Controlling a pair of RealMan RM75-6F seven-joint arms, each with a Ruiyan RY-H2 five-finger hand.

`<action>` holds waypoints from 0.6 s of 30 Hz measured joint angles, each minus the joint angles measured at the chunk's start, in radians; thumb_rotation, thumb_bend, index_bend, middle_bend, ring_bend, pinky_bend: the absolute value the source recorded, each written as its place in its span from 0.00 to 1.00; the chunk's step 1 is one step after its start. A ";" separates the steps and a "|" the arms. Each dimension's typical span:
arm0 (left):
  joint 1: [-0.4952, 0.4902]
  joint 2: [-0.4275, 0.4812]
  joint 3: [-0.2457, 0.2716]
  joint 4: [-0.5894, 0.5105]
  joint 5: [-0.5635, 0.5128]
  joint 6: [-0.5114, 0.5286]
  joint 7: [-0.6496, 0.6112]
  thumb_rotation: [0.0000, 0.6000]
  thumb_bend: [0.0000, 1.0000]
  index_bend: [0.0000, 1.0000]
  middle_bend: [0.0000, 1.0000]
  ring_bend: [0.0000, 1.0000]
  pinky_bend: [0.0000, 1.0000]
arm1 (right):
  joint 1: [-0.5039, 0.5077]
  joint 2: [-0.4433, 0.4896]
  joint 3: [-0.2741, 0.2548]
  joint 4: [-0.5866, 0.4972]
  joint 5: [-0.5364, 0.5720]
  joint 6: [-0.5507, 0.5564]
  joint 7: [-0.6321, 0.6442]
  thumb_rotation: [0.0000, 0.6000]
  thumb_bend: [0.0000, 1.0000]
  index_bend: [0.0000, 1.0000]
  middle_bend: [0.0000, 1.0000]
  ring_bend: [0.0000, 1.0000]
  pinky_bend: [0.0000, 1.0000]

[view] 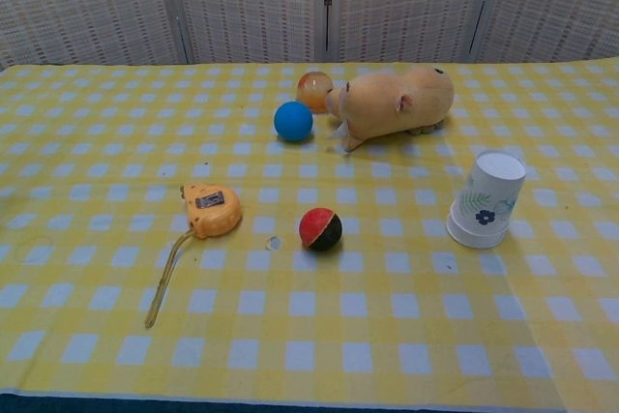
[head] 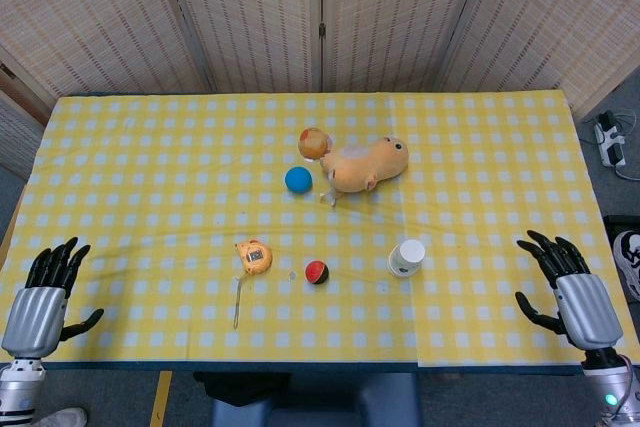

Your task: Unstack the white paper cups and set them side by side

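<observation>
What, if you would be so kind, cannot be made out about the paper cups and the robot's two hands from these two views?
- White paper cup stack with blue flower print: upside down; how many cups are nested cannot be counted in either view, the outer wall hiding them.
- Left hand and right hand: seen only in the head view; both lie outside the chest view.
- Both forearms: cut off by the head view's bottom edge.
</observation>
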State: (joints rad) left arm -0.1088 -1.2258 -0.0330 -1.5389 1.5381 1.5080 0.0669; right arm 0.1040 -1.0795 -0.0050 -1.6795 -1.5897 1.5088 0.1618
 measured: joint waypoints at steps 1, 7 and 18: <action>-0.001 0.001 0.001 -0.001 0.001 -0.002 0.002 1.00 0.23 0.00 0.00 0.00 0.00 | -0.002 0.000 0.000 0.001 0.000 0.000 0.001 1.00 0.39 0.18 0.13 0.16 0.09; 0.001 0.002 0.004 -0.005 0.003 -0.001 0.004 1.00 0.23 0.00 0.00 0.00 0.00 | -0.004 0.001 0.004 0.003 0.001 -0.004 0.005 1.00 0.39 0.18 0.12 0.16 0.09; 0.008 0.002 0.010 -0.005 0.002 -0.001 -0.001 1.00 0.23 0.00 0.00 0.00 0.00 | 0.060 0.033 0.015 -0.061 0.051 -0.161 -0.066 1.00 0.38 0.09 0.07 0.16 0.10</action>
State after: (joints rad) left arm -0.1004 -1.2234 -0.0226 -1.5444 1.5397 1.5070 0.0663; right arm 0.1640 -1.0461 0.0100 -1.7408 -1.5391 1.3476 0.0956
